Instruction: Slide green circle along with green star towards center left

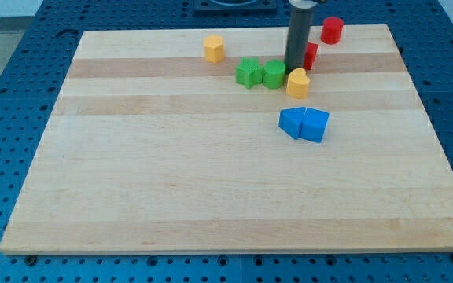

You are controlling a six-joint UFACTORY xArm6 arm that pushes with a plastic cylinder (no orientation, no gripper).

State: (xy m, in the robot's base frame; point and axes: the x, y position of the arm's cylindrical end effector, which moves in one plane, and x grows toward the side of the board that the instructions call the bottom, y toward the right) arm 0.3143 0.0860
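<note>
The green circle (274, 74) and the green star (248, 71) stand touching side by side near the view's top centre of the wooden board (211, 173), the star on the left. My tip (293, 69) is just right of the green circle, close to or touching it, between it and a yellow block (298, 82) at the lower right.
A yellow hexagon-like block (214, 48) stands left of the star near the top. A red block (311, 56) is partly hidden behind the rod; a red cylinder (332, 30) is at the top right. Two blue blocks (292, 121) (315, 125) touch below the yellow block.
</note>
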